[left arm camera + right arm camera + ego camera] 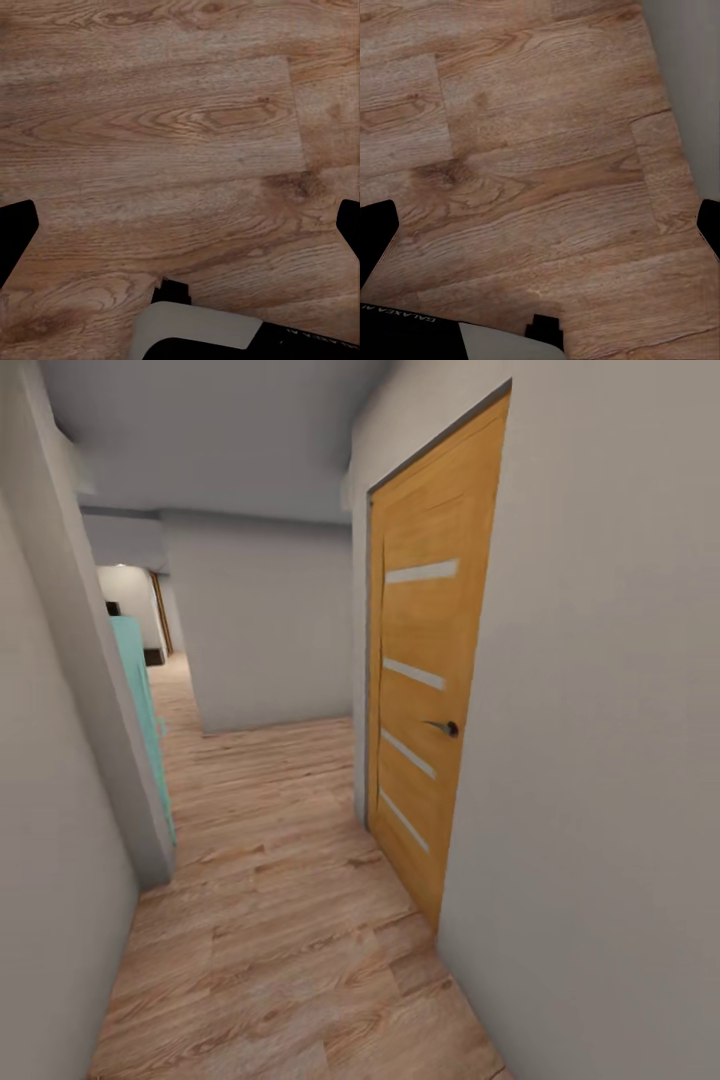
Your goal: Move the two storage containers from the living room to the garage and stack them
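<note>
A tall orange wooden door (425, 660) with 4 pale strips stands beside the smooth brown wood-plank floor (290, 920). The left gripper (180, 225) and the right gripper (540, 229) are both spread wide, holding nothing.

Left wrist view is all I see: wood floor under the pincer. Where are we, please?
Observer: In a narrow hallway, with a wooden door in the wall on our right.
Operator: What is ahead?
Observer: The plank floor runs to a white wall; the passage goes on at its left.
Operator: Does the right pincer hold something?
Observer: No, the right pincer is open, with nothing but the plank floor under it.
</note>
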`<state>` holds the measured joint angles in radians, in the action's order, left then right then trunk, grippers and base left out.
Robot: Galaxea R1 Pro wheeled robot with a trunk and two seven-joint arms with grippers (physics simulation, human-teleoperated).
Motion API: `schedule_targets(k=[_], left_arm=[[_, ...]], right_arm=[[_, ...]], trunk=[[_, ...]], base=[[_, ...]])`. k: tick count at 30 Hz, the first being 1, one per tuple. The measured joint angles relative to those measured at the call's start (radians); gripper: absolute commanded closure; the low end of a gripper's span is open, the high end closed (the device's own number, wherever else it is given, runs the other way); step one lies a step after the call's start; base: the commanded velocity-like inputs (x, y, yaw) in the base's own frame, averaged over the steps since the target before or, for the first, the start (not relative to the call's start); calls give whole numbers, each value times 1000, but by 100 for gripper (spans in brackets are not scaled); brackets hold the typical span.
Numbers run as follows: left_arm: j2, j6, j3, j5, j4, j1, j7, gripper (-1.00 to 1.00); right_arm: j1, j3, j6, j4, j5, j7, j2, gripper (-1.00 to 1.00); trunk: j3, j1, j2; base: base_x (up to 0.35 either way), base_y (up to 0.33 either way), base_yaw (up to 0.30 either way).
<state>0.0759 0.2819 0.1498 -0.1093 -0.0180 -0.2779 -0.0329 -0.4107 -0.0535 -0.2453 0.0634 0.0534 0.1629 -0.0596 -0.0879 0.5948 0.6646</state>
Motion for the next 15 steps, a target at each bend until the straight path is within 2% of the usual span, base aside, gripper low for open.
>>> schedule_targets(k=[15], left_arm=[[5, 0, 2, 0, 0, 0, 1, -100]], right_arm=[[0, 0, 0, 0, -1, -3, 0, -100]], trunk=[[0, 0, 0]], base=[[325, 0, 300]])
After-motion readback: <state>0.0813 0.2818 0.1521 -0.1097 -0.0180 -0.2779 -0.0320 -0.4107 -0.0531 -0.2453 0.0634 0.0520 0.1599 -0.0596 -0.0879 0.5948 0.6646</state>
